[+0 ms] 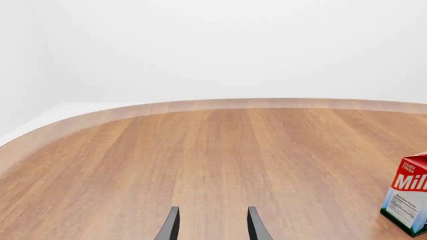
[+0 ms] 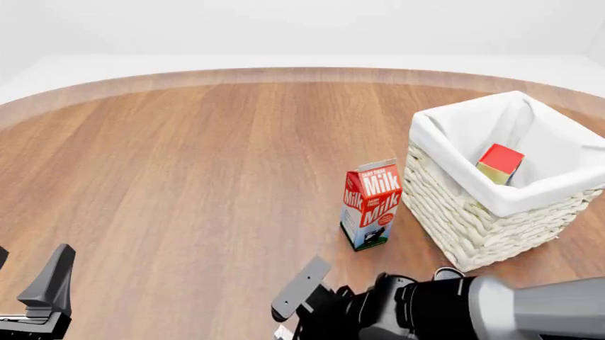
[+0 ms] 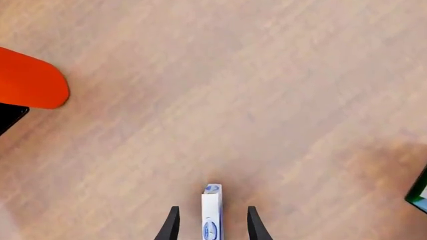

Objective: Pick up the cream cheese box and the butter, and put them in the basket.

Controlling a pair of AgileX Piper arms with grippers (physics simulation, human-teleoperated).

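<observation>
The cream cheese box, white with a bluish edge, stands on the wood between the fingers of my right gripper. The fingers are spread wide and there is a gap on each side of the box. In the front view the right gripper is low at the near table edge, in front of the milk carton. The butter lies inside the basket at the right, red with an orange-yellow face. My left gripper is open over bare wood at the near left.
A red Milk carton stands upright just left of the basket; its side shows in the left wrist view. An orange-red rounded shape sits at the edge of the right wrist view. The table's curved rim runs along the back.
</observation>
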